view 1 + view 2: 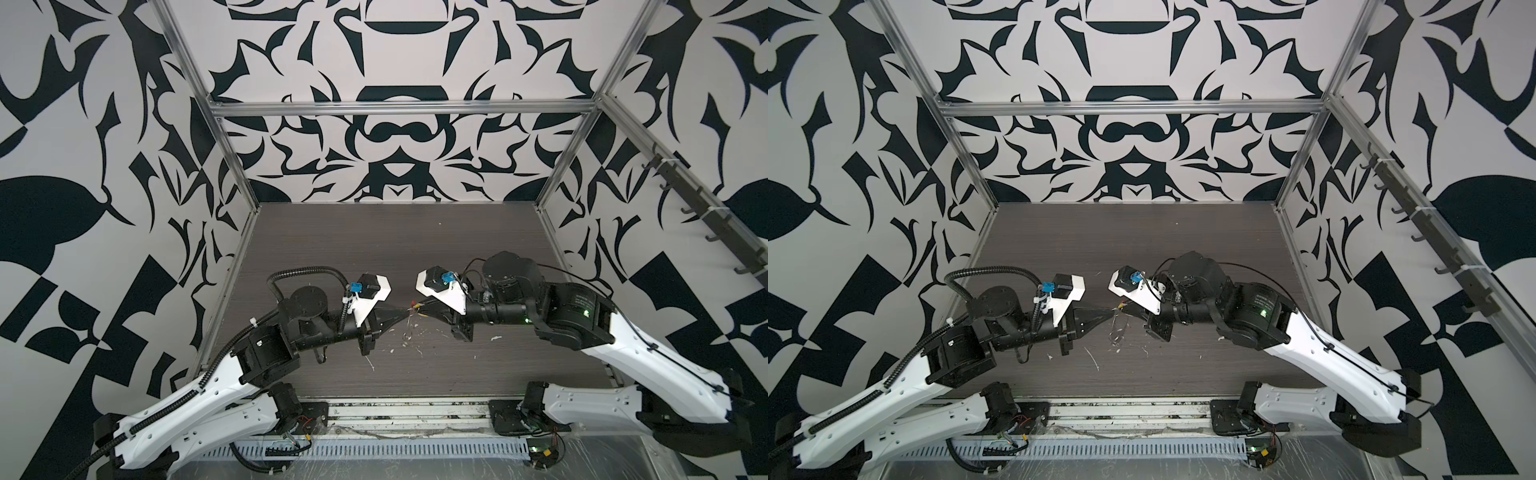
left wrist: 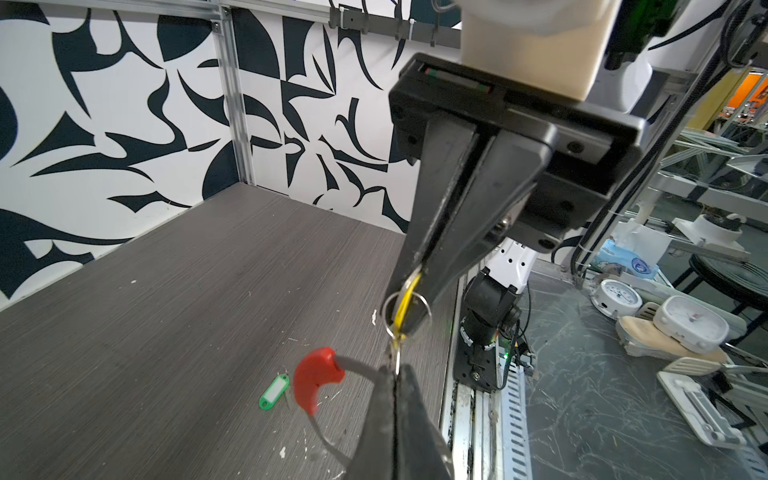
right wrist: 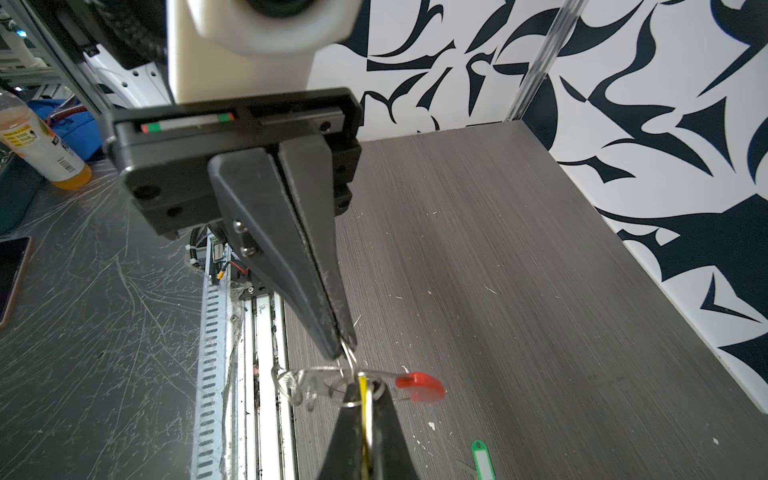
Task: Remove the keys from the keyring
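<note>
The left pincer [image 3: 345,351] clamps the thin grey keyring [image 2: 357,366], which bears a curved red strip [image 2: 316,378]. The right pincer [image 2: 411,291] grips the yellow tag [image 2: 401,316]; the green tag [image 2: 274,392] lies on the counter [image 2: 166,311].

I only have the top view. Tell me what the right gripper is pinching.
Observer: In the left wrist view, the right gripper is shut on the yellow tag, which sticks out from between its fingertips.
Operator: Now find the green tag.
Observer: Same view: the green tag lies loose on the table, off the keyring.
</note>
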Controlling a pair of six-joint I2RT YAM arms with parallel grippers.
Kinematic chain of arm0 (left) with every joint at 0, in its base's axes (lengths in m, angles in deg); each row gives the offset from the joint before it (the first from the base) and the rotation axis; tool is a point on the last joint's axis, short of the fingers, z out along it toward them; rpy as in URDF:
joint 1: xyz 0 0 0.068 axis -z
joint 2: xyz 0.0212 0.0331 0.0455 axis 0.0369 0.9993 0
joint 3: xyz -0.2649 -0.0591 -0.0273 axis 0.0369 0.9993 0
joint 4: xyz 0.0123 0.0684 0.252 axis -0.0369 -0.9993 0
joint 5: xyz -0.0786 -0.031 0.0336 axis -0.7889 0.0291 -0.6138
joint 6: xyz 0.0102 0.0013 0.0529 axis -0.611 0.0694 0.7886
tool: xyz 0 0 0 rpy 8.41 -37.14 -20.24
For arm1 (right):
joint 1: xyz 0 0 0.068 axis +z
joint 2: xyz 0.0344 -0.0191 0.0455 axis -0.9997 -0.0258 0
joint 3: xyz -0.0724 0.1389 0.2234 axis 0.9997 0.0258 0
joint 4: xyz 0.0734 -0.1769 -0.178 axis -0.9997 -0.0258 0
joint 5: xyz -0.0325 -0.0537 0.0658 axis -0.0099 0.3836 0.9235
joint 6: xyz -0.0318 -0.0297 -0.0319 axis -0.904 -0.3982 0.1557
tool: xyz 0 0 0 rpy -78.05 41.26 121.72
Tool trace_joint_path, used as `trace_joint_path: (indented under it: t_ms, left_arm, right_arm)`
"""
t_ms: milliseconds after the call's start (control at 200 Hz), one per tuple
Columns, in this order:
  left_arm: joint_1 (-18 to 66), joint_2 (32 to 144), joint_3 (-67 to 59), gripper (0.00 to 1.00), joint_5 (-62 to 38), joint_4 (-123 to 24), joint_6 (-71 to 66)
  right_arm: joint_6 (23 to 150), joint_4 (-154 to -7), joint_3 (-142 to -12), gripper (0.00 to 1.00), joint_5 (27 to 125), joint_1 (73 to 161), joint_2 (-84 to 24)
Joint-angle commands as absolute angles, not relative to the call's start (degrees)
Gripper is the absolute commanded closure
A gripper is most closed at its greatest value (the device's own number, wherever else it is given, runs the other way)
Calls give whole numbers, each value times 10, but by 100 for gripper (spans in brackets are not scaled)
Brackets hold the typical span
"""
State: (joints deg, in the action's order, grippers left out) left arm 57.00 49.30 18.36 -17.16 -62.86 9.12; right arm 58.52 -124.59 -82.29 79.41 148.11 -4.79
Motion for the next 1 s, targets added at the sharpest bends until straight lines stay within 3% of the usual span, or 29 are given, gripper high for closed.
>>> trace_joint_path:
  t_ms: [0,240,550,815,900,995]
  left_arm:
    - [571,497,176,100,-215,-671,103]
    - [571,500,170,100,-226,-676,108]
    - [571,521,152,100,-280,-705,112]
    - [570,521,142,100,-232,-703,104]
    - [570,517,140,92,-210,-704,100]
    - [570,519,138,89,-189,-709,97]
  right_arm:
    - [577,-1199,-866,100,812,1478,-48]
    - [586,-1198,-867,100,853,1480,-50]
    - [557,-1246,-900,100,808,1489,-58]
    - [592,-1219,-878,100,865,1489,-61]
    - [613,-1204,-861,100,862,1489,-54]
    - [642,-1197,-851,100,859,1489,-51]
